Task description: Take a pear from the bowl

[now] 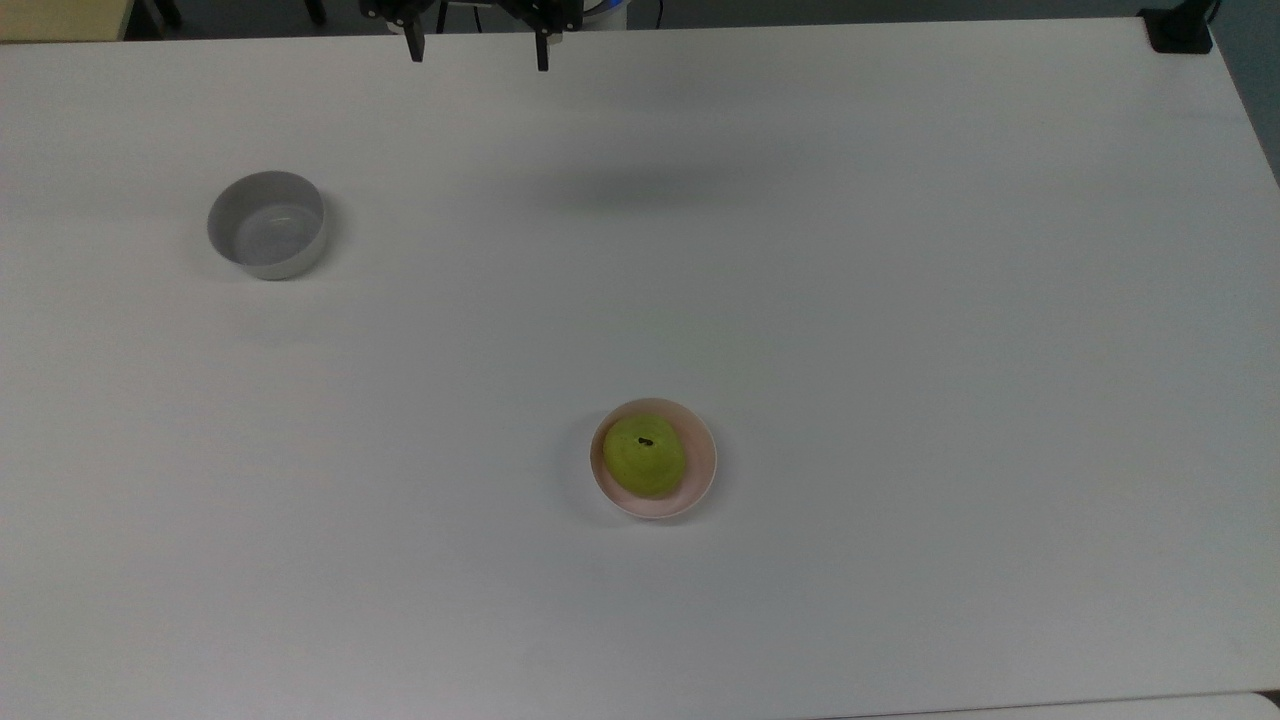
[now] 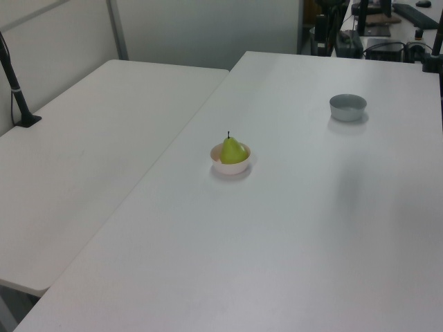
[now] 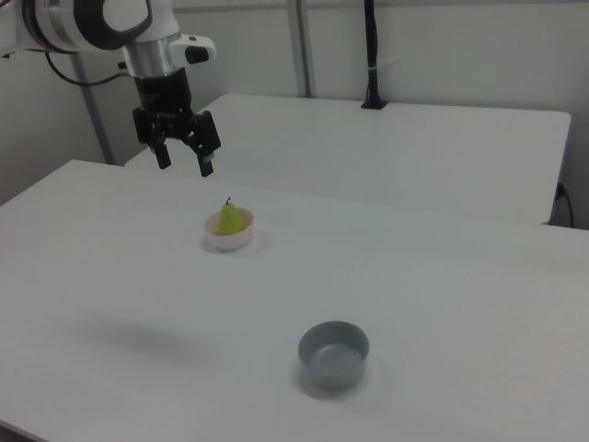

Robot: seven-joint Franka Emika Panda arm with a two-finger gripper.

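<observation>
The pear (image 1: 644,456) sits in the pale pink bowl (image 1: 703,462), stem up, a good way in from every edge of the white surface (image 1: 900,300) and somewhat nearer the top view's bottom edge than its top one. From above the fruit looks like a round yellow-green blob with a dark dot of stem; the left view shows its true shape, with the pear (image 2: 233,151) narrowing upward and the thin stem poking well above the bowl (image 2: 231,166) rim. The gripper (image 1: 478,52) hangs high in the air with its fingers spread wide apart and nothing between them; in the top view just the two dark fingertips reach down past the top edge of the surface. The right view shows much more: the gripper (image 3: 183,157) hanging from a white and black arm (image 3: 92,23), well above the surface and clear of the pear (image 3: 230,219) and bowl (image 3: 229,238). A grey-white straight-sided bowl (image 1: 267,224) stands apart toward the top view's top left corner; the right view looks straight into this bowl (image 3: 334,353) and shows nothing inside. The left view also takes in a second white table (image 2: 90,159) butted against the surface's long edge, with a dark post (image 2: 17,90) clamped at its far side.
</observation>
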